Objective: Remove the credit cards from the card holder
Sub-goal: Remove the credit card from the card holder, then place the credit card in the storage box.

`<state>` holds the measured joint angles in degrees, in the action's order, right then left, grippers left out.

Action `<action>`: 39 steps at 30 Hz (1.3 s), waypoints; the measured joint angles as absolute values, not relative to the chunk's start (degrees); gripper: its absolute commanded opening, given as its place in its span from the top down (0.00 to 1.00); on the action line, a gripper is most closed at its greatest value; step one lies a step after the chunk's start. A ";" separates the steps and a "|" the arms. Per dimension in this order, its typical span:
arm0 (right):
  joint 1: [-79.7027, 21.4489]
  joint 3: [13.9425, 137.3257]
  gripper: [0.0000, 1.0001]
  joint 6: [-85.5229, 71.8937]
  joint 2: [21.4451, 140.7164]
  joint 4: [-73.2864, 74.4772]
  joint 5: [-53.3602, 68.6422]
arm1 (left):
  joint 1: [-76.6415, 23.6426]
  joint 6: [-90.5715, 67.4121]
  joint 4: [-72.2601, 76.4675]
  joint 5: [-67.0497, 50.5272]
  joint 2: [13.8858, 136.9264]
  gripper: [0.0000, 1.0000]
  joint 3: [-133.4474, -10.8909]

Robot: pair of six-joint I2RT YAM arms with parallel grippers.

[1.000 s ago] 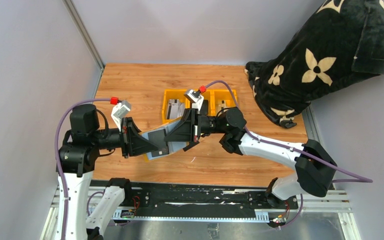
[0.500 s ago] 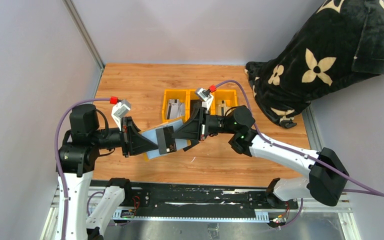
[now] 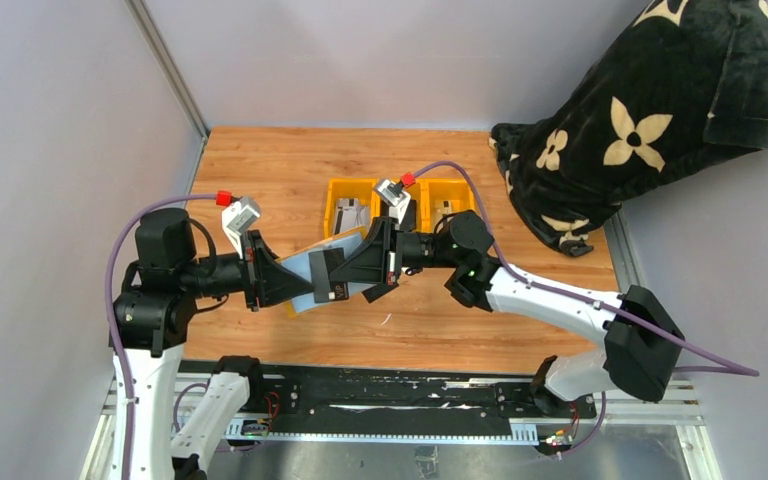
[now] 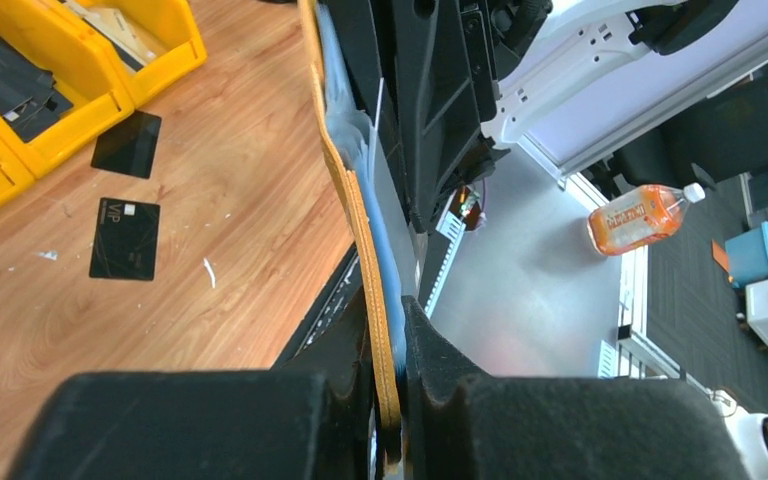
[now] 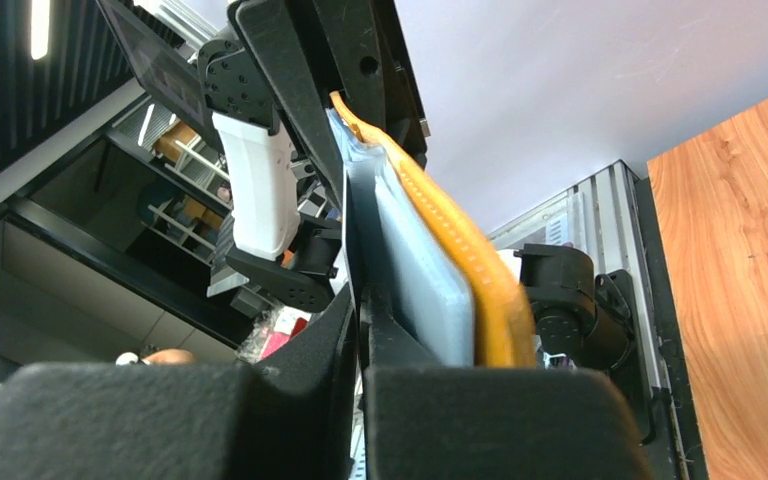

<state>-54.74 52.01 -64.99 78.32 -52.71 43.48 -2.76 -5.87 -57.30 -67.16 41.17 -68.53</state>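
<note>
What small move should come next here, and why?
Probably the right gripper should pinch the black card firmly and draw it away from the left gripper, out of the wallet. The left gripper clamps the wallet's edge, and the card juts only partly out. Two more cards already lie on the table. Whether the right gripper grips the card now is unclear.
</note>
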 measured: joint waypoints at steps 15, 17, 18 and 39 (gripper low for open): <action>-36.71 52.03 1.00 -49.95 60.88 -23.51 42.28 | -2.76 7.18 -57.98 -54.48 33.89 1.00 -71.29; -32.38 52.36 1.00 -47.03 60.03 -18.65 41.01 | -2.76 11.05 -57.98 -53.23 31.97 1.00 -71.48; -30.92 52.86 1.00 -45.30 60.18 -16.01 39.94 | -2.76 13.23 -57.98 -52.84 30.87 1.00 -71.50; -27.27 75.37 1.00 -22.65 102.76 4.67 28.21 | -2.76 50.92 -58.02 -54.50 17.69 1.00 -67.18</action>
<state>-27.27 75.37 -22.65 102.76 4.67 28.21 -2.76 50.92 -58.02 -54.50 17.69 -67.18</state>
